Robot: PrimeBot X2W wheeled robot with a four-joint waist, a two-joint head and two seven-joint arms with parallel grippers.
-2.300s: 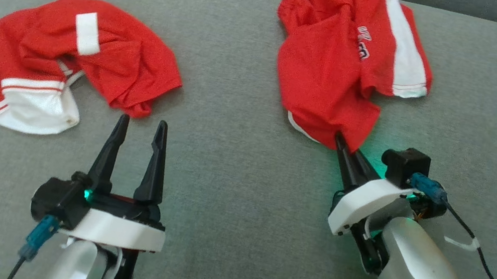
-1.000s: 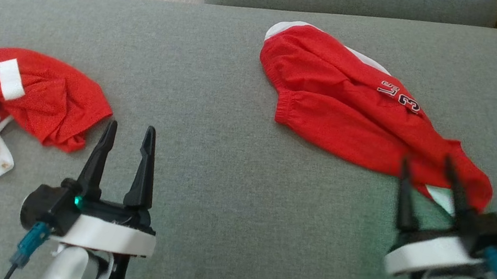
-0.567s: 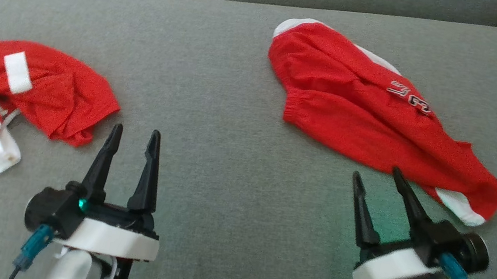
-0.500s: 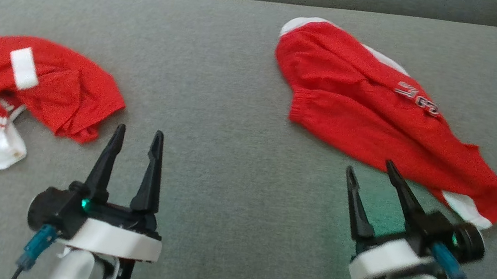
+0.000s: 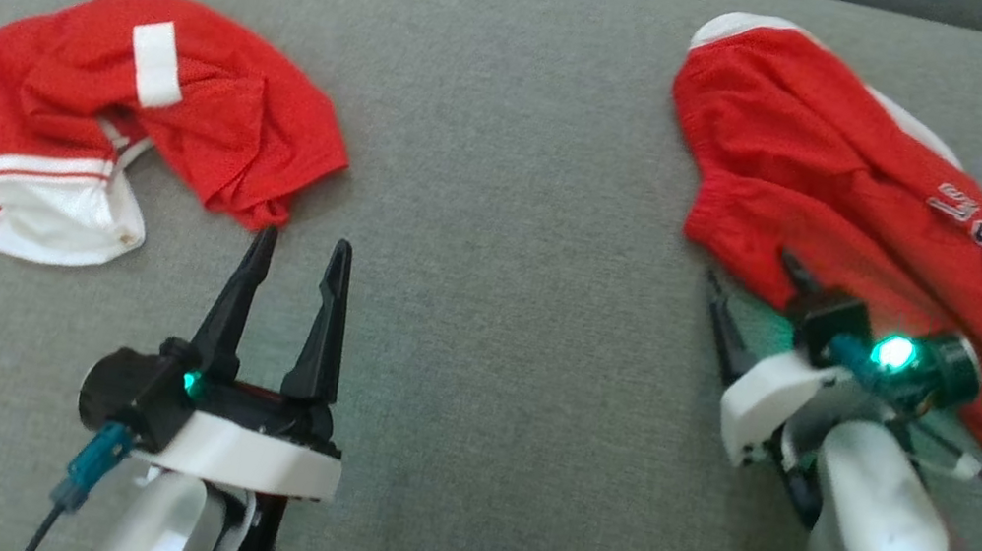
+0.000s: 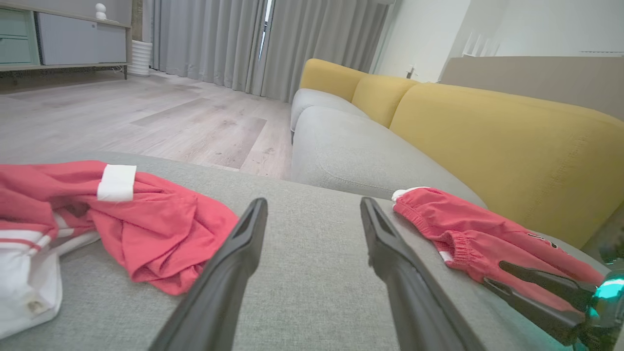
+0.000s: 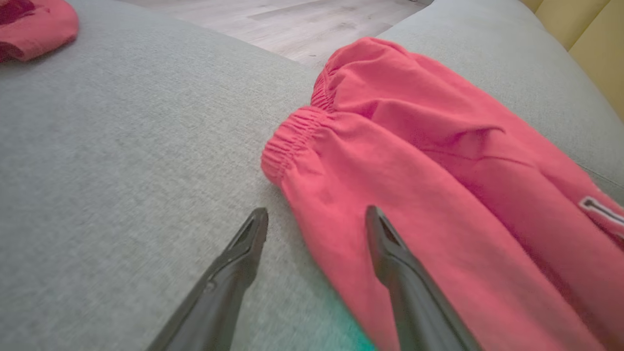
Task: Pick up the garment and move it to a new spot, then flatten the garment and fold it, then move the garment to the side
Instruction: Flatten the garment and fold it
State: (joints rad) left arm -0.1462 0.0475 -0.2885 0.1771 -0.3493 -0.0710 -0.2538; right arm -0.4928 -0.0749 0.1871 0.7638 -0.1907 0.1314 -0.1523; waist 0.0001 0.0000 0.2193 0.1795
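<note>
while my right gripper (image 5: 747,265) hovers at the elastic waistband of the red garment (image 5: 863,198), jaws spread and empty, i would pinch one waistband corner low against the grey cushion (image 5: 501,217). the garment lies rumpled on the cushion's right side. my left gripper (image 5: 305,237), also spread and empty, hovers near a second crumpled red garment (image 5: 182,94), well apart. nothing seems to block the reach.

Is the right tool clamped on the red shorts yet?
No: in the right wrist view the right tool stands open, one tip over the grey cushion, the other over the red shorts, pinching no cloth.
</note>
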